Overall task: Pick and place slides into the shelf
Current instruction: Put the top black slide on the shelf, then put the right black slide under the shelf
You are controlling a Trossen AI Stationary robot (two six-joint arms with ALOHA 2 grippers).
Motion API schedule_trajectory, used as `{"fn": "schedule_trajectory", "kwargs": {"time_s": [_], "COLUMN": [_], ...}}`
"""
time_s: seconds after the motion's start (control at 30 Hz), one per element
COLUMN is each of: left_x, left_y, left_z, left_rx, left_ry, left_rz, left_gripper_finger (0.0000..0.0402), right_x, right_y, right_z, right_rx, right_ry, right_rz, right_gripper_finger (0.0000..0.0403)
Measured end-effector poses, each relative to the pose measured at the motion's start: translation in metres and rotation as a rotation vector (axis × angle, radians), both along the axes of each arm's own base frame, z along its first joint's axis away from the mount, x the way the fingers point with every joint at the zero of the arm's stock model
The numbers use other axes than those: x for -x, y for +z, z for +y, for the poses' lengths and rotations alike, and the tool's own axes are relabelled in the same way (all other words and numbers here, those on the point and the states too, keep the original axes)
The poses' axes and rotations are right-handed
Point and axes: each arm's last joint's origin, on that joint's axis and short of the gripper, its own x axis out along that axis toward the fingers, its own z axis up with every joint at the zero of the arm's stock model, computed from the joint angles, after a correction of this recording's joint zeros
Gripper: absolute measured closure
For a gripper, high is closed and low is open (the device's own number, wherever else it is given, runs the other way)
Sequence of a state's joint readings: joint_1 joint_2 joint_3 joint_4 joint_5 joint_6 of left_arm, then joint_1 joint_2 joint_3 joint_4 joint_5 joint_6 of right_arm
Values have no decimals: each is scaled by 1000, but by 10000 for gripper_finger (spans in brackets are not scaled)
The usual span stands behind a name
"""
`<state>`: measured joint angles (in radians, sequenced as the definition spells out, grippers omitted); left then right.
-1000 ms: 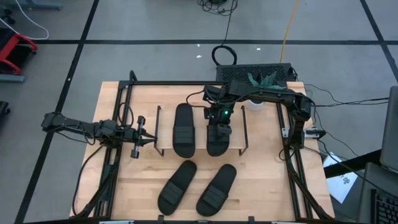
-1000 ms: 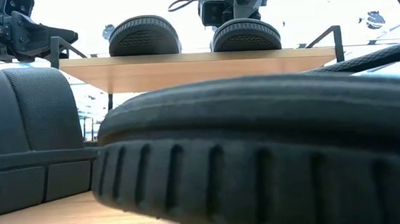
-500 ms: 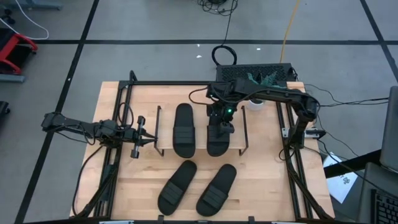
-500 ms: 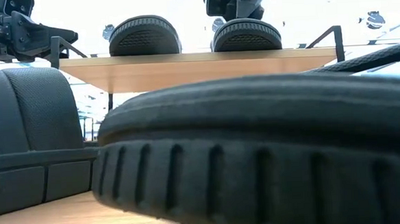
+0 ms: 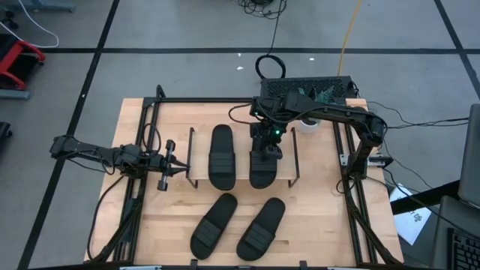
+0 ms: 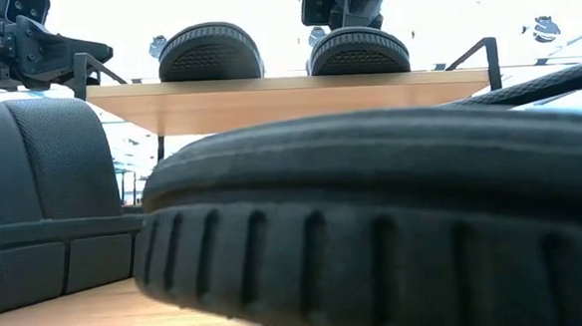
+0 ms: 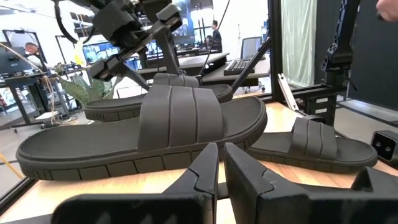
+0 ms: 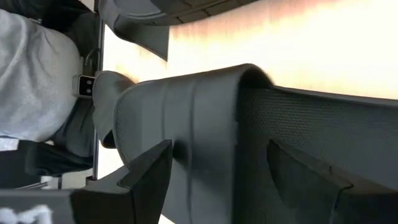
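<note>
Both right gripper jaws seemingly astride slide.

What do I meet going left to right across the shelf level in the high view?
Left gripper beside the shelf → light wood shelf → black ribbed-strap slide sandal → second black slide, with the right gripper over it.

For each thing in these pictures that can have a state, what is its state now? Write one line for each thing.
Left slide on shelf: lying flat on the top board.
Right slide on shelf: on the board, right gripper at its strap.
Two front slides: on the table, not yet shelved.
Shelf: holds two slides.
Right gripper: open, fingers astride the strap.
Left gripper: shut, empty, waiting left of the shelf.
</note>
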<state>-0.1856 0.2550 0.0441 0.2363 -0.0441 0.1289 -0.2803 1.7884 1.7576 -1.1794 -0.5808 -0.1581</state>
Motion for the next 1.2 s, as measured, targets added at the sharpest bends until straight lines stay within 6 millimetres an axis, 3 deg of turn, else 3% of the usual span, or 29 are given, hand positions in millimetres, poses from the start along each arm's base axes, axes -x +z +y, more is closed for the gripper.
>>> {"fn": "schedule_trajectory", "kwargs": {"time_s": [0.53,0.73,0.9,1.03,1.2], "left_x": [0,0,0,0,0], "left_y": [0,0,0,0,0], "left_z": [0,0,0,0,0], "left_rx": [4,8,5,-5,-31], "left_ry": [-2,-3,-2,-1,0], "left_rz": [1,1,0,-1,-1], "left_gripper_finger": [369,369,369,369,369], "right_x": [6,24,53,84,119], "right_y": [4,25,59,95,129], "right_z": [-4,-17,-25,-14,6], "right_rx": [-70,-36,73,204,364], "right_ry": [7,-39,-82,-63,-73], "right_rz": [-6,-84,-210,-373,-516], "right_gripper_finger": [149,149,153,207,344]}}
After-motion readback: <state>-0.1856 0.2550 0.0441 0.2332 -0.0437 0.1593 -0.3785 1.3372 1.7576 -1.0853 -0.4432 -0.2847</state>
